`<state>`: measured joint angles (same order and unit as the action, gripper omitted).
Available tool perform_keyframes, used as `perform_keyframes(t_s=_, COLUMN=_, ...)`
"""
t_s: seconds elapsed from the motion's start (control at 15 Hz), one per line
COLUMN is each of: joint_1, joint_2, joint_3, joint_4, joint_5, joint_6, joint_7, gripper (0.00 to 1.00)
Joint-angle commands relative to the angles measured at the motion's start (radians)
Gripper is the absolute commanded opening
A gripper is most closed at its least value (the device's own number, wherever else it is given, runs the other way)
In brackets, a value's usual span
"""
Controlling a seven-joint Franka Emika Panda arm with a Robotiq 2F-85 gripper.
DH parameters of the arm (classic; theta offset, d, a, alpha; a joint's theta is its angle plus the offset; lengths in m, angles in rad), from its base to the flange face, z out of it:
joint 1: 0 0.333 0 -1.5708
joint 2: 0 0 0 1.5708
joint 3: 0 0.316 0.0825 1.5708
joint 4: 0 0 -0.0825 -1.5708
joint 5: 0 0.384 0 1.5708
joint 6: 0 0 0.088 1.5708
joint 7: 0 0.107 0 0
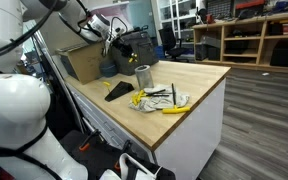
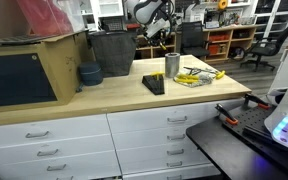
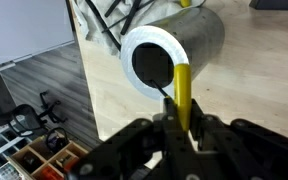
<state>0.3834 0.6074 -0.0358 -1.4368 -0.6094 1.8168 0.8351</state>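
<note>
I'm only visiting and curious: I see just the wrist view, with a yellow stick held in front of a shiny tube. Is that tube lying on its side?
Observer: No. In both exterior views the metal cup stands upright on a wooden counter, and the jaws hold the yellow stick above it.
Visitor: Is anything else lying near it?
Observer: Yes, a pale cloth with loose yellow pieces on it lies beside the cup.
Visitor: And further along the counter?
Observer: In an exterior view a blue bowl sits next to a black bin.
</note>
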Motion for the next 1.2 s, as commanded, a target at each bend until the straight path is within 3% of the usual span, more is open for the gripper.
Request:
perform_keyframes(t_s=0.0, joint_1=-0.030, joint_2=-0.103, joint_3=0.034, joint_4=-0.071, joint_5=0.040, joint_6=0.058, joint_7=-0.017, gripper=0.04)
perform_keyframes(t_s=0.6, joint_1=-0.057, joint_2=-0.249, joint_3=0.094, joint_4=-0.129, joint_5=0.224, joint_6=0.196, joint_7=-0.019, gripper=0.04)
perform_keyframes(t_s=1.13, joint_1=-0.066, joint_2=-0.250, joint_3=0.142, joint_4=-0.188, joint_5=0.444, joint_6=0.203, joint_7=-0.006, gripper=0.04)
